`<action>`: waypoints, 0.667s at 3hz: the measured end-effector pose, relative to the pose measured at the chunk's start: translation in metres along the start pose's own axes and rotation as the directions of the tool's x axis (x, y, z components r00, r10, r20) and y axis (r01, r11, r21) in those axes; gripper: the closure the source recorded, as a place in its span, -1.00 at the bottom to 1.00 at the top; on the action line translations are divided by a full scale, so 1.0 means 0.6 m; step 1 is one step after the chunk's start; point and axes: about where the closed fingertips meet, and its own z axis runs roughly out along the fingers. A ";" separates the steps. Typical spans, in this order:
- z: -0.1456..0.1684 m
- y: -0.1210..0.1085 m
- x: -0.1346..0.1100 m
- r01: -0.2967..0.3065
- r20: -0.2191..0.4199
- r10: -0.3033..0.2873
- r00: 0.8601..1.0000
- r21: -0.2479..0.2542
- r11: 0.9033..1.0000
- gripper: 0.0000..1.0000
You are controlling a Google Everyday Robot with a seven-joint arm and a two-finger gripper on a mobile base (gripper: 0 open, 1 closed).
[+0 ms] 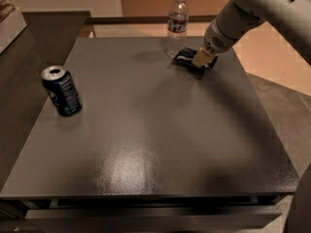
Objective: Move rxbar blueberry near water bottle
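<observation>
The rxbar blueberry (184, 57), a flat dark navy bar with white print, lies at the table's far right, just right of the water bottle (176, 24). The bottle is clear with a white cap and dark label band and stands upright at the far edge. My gripper (201, 60) comes down from the upper right on a white arm and sits on the bar's right end, covering part of it. The bar seems to rest on or just above the tabletop.
A dark-blue soda can (61, 91) stands upright at the table's left side. The dark grey table (146, 144) has a glossy top; its right edge runs close beside the gripper. A counter ledge (9, 28) lies at the far left.
</observation>
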 end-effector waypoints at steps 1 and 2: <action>0.015 -0.009 -0.001 -0.010 -0.017 0.010 1.000 0.002 1.000 0.19; 0.022 -0.012 0.002 -0.016 -0.027 0.016 1.000 -0.003 1.000 -0.28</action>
